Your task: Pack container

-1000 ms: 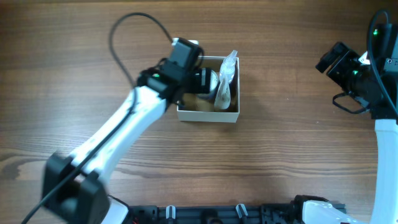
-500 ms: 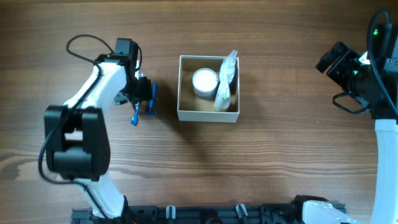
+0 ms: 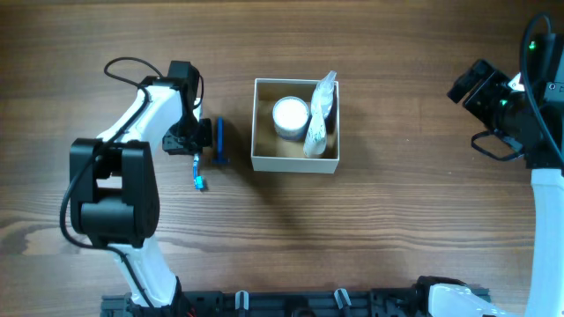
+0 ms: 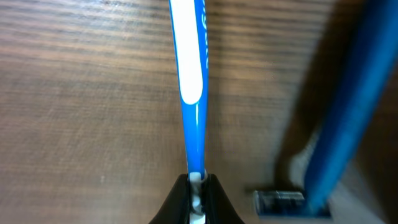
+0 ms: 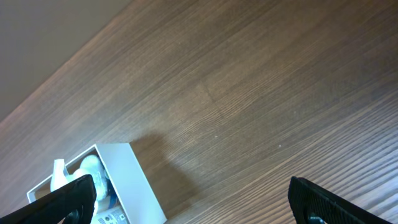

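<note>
The container point(image 3: 295, 164) sits in the middle of the table point(image 3: 397, 229), with a white-lidded jar point(image 3: 290, 114) and a clear bag point(image 3: 321, 114) inside. It looks light, and its thin walls could bend, so pinch one wall near a corner. Left of it, the left gripper point(image 4: 196, 190) is squeezed tight on a thin blue stick point(image 4: 191, 68) (maybe a toothbrush). The right gripper point(image 5: 193, 205), far off, is spread wide and holds nothing. The stick's top is cut off, and the dark blue thing point(image 4: 348, 93) beside it looks like a razor.
</note>
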Action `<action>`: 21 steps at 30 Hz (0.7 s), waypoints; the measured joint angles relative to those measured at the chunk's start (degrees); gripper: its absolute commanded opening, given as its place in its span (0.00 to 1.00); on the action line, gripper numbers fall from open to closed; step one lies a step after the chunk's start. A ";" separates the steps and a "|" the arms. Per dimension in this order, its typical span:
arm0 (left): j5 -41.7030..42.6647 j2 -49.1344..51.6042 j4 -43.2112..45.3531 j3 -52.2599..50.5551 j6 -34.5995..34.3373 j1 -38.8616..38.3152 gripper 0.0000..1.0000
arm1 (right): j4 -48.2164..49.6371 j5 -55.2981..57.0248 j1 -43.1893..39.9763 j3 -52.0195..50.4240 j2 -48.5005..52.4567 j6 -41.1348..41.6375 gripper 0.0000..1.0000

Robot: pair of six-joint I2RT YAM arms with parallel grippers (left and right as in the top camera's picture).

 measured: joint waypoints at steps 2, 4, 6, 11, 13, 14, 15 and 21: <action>1.53 -3.28 -2.32 1.16 -0.52 -0.24 0.04 | 0.02 0.00 0.00 0.00 0.00 0.00 1.00; 4.20 -11.72 -1.95 2.62 -2.03 -2.14 0.04 | 0.00 0.00 0.00 0.00 0.00 0.00 1.00; 6.10 -20.09 1.01 4.22 -4.00 -7.13 0.04 | 0.02 0.00 0.00 0.00 0.00 0.00 1.00; 4.96 -21.75 12.13 4.70 -5.25 -20.22 0.04 | 0.00 0.00 0.00 0.00 0.00 0.00 1.00; 3.19 -18.67 14.25 4.70 -5.44 -21.57 0.04 | 0.00 0.00 0.00 0.00 0.00 0.00 1.00; 2.08 -16.04 14.71 4.70 -5.55 -21.62 0.07 | 0.00 0.00 0.00 0.00 0.00 0.00 1.00; 1.01 -13.60 14.69 4.70 -5.64 -21.59 0.12 | 0.00 0.02 0.00 0.00 0.00 0.00 1.00; -1.66 -10.67 12.04 4.48 -6.12 -21.27 0.43 | -0.02 0.00 0.00 0.00 0.00 0.00 1.00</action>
